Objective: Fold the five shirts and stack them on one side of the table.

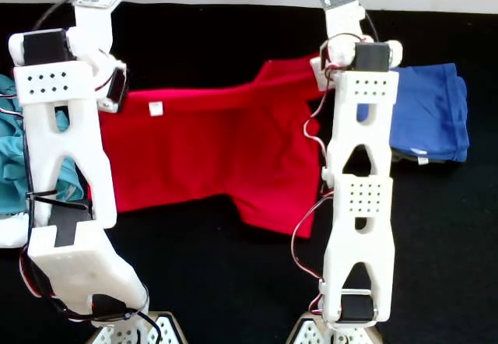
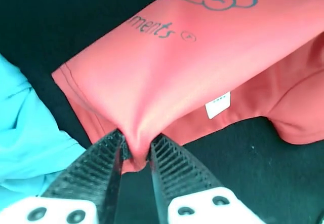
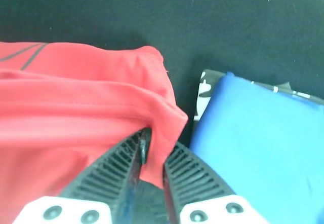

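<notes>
While the red shirt point(image 1: 210, 149) lies spread across the middle of the table point(image 1: 194, 282), between a teal shirt point(image 1: 12, 157) and a folded blue shirt point(image 1: 432, 110), I have both ends in hand. My left gripper point(image 2: 135, 145) is clamped on a bunched edge beside the teal, my right gripper point(image 3: 154, 145) on the end nearest the blue. I judge the cloth light, soft and limp. It will sag between holds, so doubled hems or corners are the safest grips.

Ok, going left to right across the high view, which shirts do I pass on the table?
teal shirt → red shirt → blue shirt
</notes>
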Action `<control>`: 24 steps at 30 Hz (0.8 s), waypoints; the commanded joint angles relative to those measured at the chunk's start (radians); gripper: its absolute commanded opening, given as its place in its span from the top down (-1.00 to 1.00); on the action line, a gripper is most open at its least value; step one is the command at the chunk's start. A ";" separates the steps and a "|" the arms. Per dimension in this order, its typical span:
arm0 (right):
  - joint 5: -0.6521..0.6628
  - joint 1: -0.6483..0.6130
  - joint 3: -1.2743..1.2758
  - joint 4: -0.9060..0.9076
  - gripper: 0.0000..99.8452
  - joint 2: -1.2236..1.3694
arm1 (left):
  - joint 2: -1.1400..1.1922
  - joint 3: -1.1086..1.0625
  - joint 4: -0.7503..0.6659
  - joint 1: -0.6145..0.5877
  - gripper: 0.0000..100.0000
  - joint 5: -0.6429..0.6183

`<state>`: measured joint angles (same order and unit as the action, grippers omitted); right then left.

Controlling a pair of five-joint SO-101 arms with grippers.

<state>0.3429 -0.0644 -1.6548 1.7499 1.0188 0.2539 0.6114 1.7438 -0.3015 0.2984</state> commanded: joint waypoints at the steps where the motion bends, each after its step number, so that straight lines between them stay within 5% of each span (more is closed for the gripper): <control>1: -0.055 0.025 -0.110 0.019 0.99 -0.084 | -0.058 -0.036 0.020 -0.047 0.98 0.018; 7: -0.057 0.024 0.039 0.019 0.99 -0.211 | -0.058 -0.176 0.020 -0.077 0.98 0.020; 15: -0.060 -0.038 0.952 -0.019 0.99 -0.694 | -0.058 -0.364 0.017 -0.081 0.98 0.121; 24: -0.060 -0.045 1.715 -0.380 0.99 -0.997 | -0.056 -0.581 -0.170 -0.162 0.98 0.247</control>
<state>0.2923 -0.1074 -0.1557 1.4753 0.1519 0.2524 0.0683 1.6548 -0.4242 0.5086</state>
